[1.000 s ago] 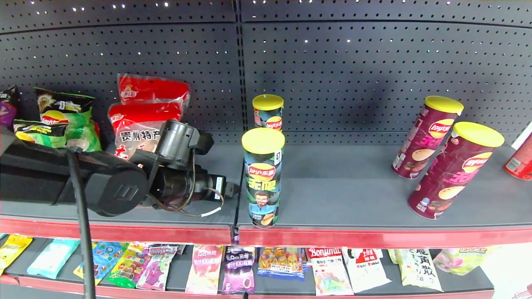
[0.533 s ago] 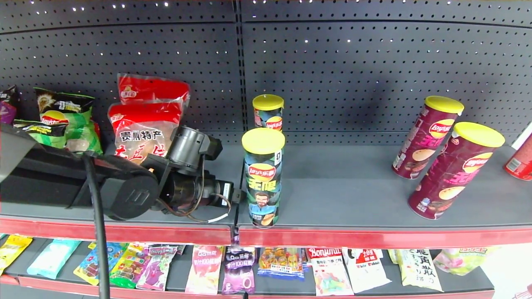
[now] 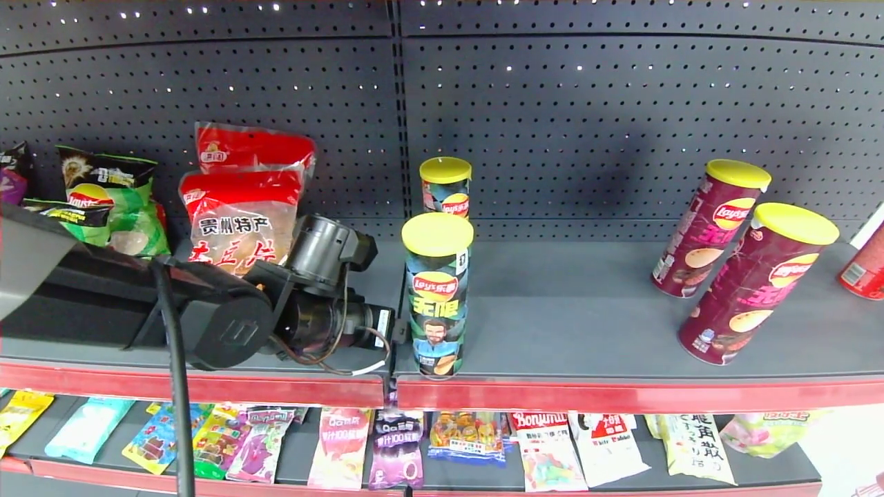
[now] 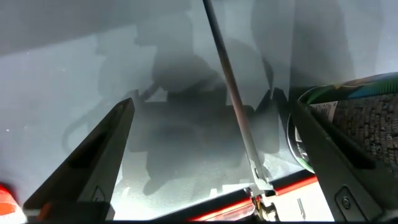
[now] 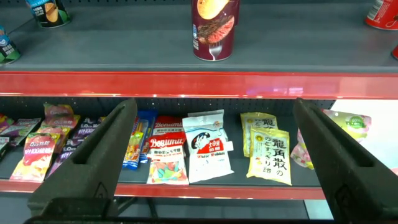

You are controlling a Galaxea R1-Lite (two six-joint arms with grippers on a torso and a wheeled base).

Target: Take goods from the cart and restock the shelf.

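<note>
The left arm (image 3: 103,297) is built of black, boxy links, closed by a round cap (image 3: 235,333) embossed with a square mark. A dark grey cylindrical housing (image 3: 324,250) is seated at the wrist, where thin black and white cables (image 3: 366,369) are looped. The left gripper (image 4: 205,106) and the right gripper (image 5: 214,106) are fitted with dark, wedge-shaped fingers (image 5: 87,168).

The grey shelf board (image 3: 566,324) with its red front lip carried two blue-green cans (image 3: 436,297) at the middle, two maroon cans (image 3: 756,283) farther right, and red bags (image 3: 238,207) and green bags (image 3: 110,200) to the left.
</note>
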